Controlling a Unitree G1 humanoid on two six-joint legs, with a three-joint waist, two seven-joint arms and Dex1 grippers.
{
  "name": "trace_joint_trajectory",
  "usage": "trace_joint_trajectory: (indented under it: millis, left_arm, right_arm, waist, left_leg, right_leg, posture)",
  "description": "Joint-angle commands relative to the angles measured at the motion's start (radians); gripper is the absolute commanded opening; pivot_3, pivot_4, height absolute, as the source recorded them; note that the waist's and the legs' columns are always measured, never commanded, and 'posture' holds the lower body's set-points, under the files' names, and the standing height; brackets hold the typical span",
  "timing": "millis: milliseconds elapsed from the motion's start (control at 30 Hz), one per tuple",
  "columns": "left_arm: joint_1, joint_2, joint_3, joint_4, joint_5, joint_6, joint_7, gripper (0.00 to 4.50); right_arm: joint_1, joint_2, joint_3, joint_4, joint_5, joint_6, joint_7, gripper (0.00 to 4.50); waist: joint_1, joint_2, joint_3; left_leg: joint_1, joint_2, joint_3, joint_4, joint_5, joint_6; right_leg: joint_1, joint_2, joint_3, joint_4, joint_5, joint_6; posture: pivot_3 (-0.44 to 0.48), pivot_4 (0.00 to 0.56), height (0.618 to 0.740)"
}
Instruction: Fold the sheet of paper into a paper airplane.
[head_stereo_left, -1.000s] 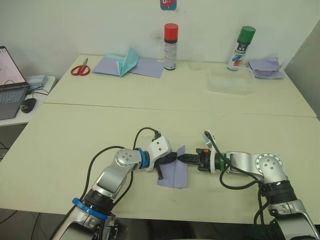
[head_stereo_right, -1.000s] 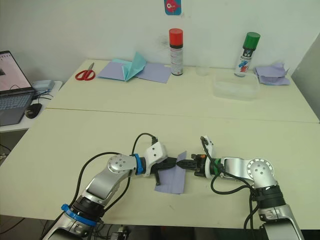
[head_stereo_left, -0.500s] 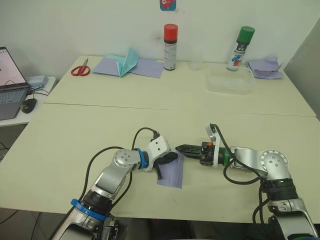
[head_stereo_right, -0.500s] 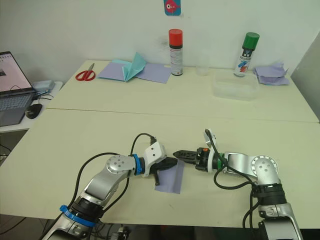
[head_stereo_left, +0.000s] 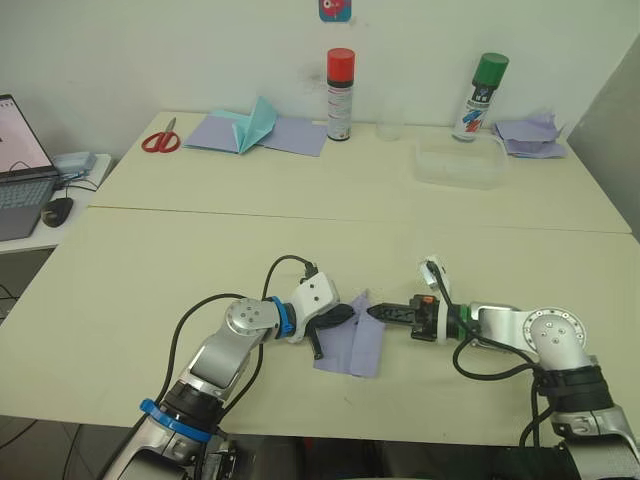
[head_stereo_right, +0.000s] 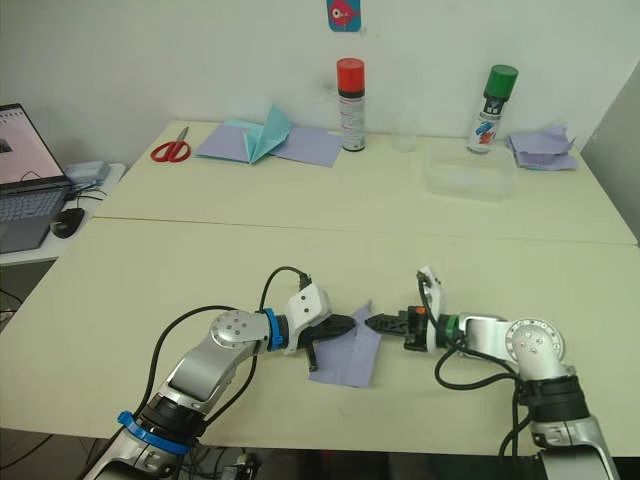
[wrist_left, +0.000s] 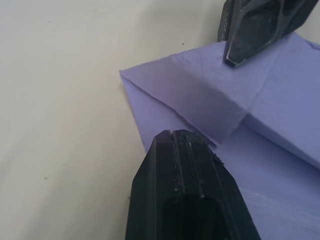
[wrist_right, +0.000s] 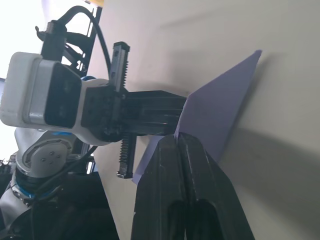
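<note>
The sheet of paper (head_stereo_left: 352, 347) is pale lavender and lies near the table's front edge, partly folded, with its right flap standing up. My left gripper (head_stereo_left: 349, 314) is shut, and its tip (wrist_left: 176, 137) presses down on the sheet's left part. My right gripper (head_stereo_left: 373, 313) faces it from the right, also shut. Its tip (wrist_left: 234, 56) touches the raised flap (wrist_right: 220, 107). The two tips are only a short gap apart over the sheet.
At the back of the table stand a red-capped spray can (head_stereo_left: 341, 80), a green-capped can (head_stereo_left: 481, 83) and a clear plastic container (head_stereo_left: 461, 163). Scissors (head_stereo_left: 160, 137), a teal paper shape (head_stereo_left: 255, 122) and a crumpled lavender pile (head_stereo_left: 530, 133) lie there too. A laptop (head_stereo_left: 20, 165) sits far left.
Half a second ago my right gripper was raised off the sheet; it has come back down to the sheet's right edge and the flap stands up again. The left gripper stays put.
</note>
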Motion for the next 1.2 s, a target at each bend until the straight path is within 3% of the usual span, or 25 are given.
trace_joint_trajectory:
  millis: [33,600,700,1000,1200]
  left_arm:
    - [0.029,0.021,-0.025,0.053,0.027,0.047,-0.003,0.0]
    - [0.028,0.006,-0.017,0.059,0.018,0.05,0.009,0.0]
    - [0.02,-0.001,0.013,0.055,-0.012,0.076,0.011,0.0]
    - [-0.078,0.109,0.113,0.02,-0.094,0.194,-0.059,0.0]
    - [-0.119,0.059,0.159,0.01,-0.155,0.183,-0.04,0.0]
  right_arm:
    - [-0.005,0.013,-0.026,-0.034,0.015,0.03,0.014,0.04]
    - [-0.065,0.153,-0.114,0.052,0.026,0.088,-0.087,0.04]
    - [-0.067,0.177,-0.111,0.059,-0.002,0.09,-0.099,0.04]
    - [-0.061,0.218,-0.089,0.05,-0.118,0.087,-0.096,0.04]
    - [-0.066,0.235,-0.097,0.047,-0.154,0.093,-0.083,0.04]
  waist:
    - [0.0,0.0,0.0]
    - [0.0,0.0,0.0]
    - [0.0,0.0,0.0]
    - [-0.011,0.0,0.0]
    - [-0.015,0.0,0.001]
  left_leg:
    - [0.0,0.0,0.0,0.0,0.0,0.0]
    - [0.0,0.0,0.0,0.0,0.0,0.0]
    - [0.0,0.0,0.0,0.0,0.0,0.0]
    - [-0.001,0.001,0.0,0.0,0.0,0.0]
    - [-0.002,0.0,-0.001,0.0,0.0,0.0]
  right_leg:
    - [0.0,0.0,0.0,0.0,0.0,0.0]
    - [0.0,0.0,0.0,0.0,0.001,-0.001]
    - [0.0,0.0,0.0,0.0,0.001,-0.001]
    - [-0.002,0.001,0.0,0.001,0.0,0.0]
    - [-0.002,0.001,0.0,0.001,0.0,0.0]
  posture:
    - [0.0,0.15,0.74]
    - [0.0,0.15,0.74]
    - [0.0,0.15,0.74]
    - [0.0,0.15,0.74]
    - [0.0,0.15,0.74]
